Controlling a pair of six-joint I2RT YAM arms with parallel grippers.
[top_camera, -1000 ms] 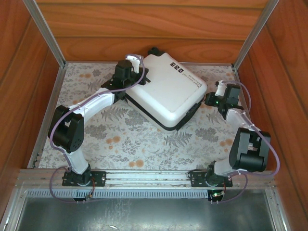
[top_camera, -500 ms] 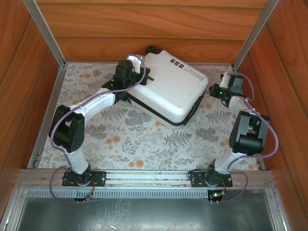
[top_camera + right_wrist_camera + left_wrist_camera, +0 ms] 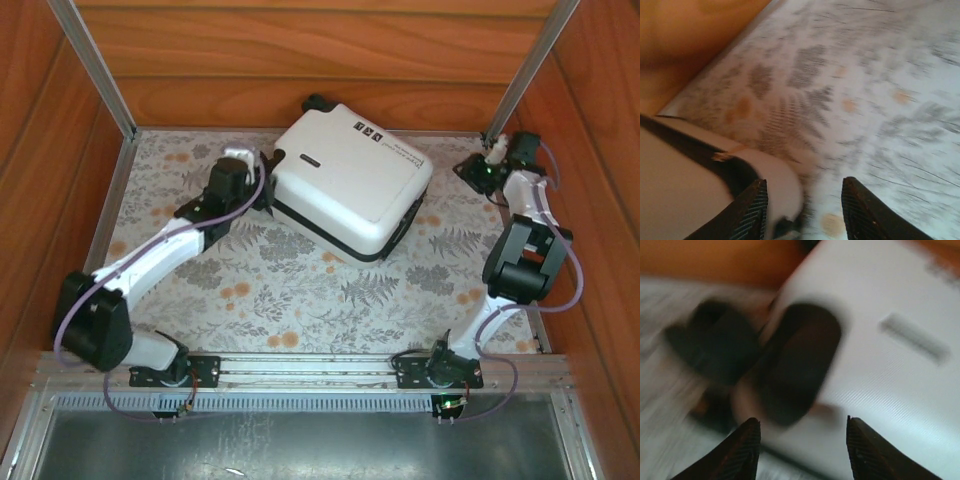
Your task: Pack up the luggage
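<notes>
The luggage (image 3: 350, 185), a white hard-shell case with a black seam, lies shut and flat at the back middle of the flowered cloth. My left gripper (image 3: 267, 192) sits just off its left side, apart from it. In the left wrist view, that gripper (image 3: 802, 440) is open and holds nothing, with the blurred white shell (image 3: 890, 370) and a black wheel (image 3: 795, 365) ahead of it. My right gripper (image 3: 472, 170) is near the back right corner, well clear of the case. It (image 3: 802, 200) is open and empty above the cloth, with a luggage corner (image 3: 685, 195) at its lower left.
Wooden walls (image 3: 320, 60) close in the back and both sides, with metal posts (image 3: 520, 70) at the back corners. The flowered cloth (image 3: 300, 290) covers the table in front of the luggage. A metal rail (image 3: 320, 365) carries the arm bases at the near edge.
Both grippers have opened and pulled away from the luggage: the left one back to the left, the right one out to the back right corner. The luggage shifted slightly.
</notes>
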